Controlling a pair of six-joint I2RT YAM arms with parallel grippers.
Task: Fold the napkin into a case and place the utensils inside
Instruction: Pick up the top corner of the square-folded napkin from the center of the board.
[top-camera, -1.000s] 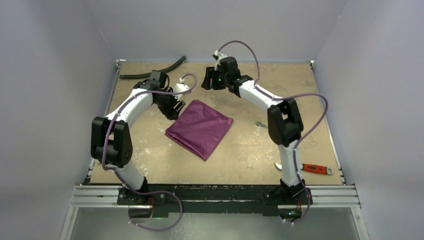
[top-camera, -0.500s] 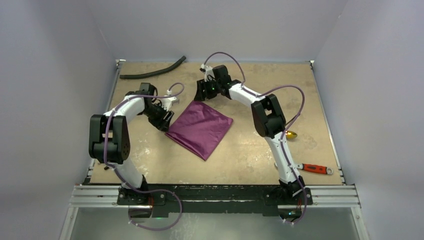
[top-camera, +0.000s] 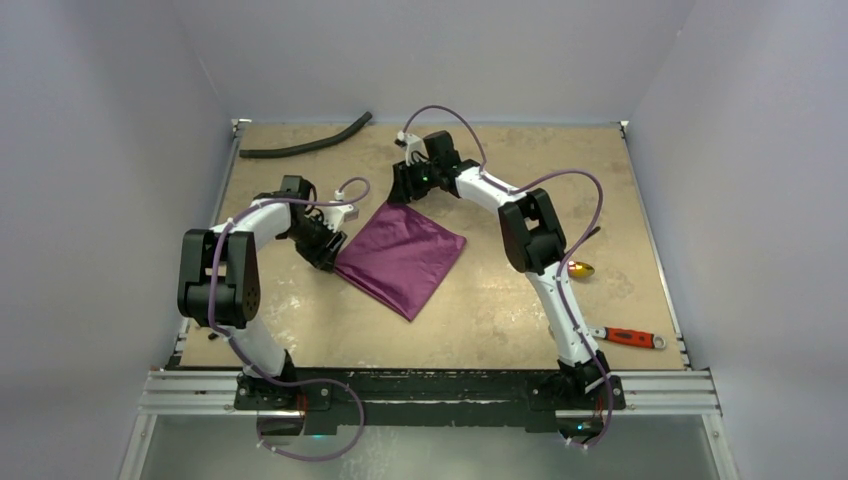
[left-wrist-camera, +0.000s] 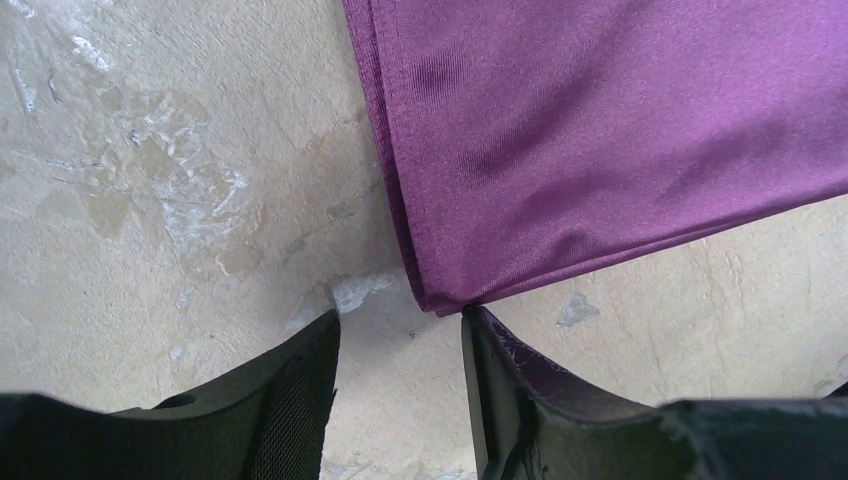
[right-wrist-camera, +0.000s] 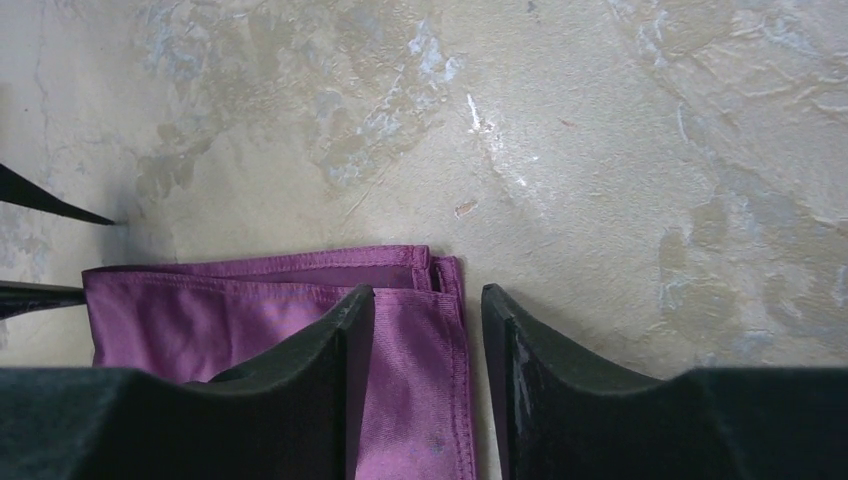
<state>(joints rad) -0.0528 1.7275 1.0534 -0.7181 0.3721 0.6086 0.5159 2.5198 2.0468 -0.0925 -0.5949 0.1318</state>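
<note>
A plum-purple napkin of thin, faintly shiny woven cloth (top-camera: 400, 257) lies folded into a flat, layered rectangle near the middle of the mottled beige tabletop (top-camera: 480, 310), set at a slant to its edges. Stitched hems show along its sides.

The left hand (left-wrist-camera: 400, 320) has its black, textured fingers (left-wrist-camera: 290, 400) partly apart and grips nothing; the napkin's left corner sits just at the gap between the tips. The right hand (right-wrist-camera: 428, 295) is also partly open and holds nothing, straddling the hemmed far corner, which lies flat.

A dark-handled spoon with a shiny gold bowl (top-camera: 581, 269) lies toward the right edge.

A second ago both hands were farther from these corners. The right arm's elbow covered the spoon then. The napkin has not moved.
</note>
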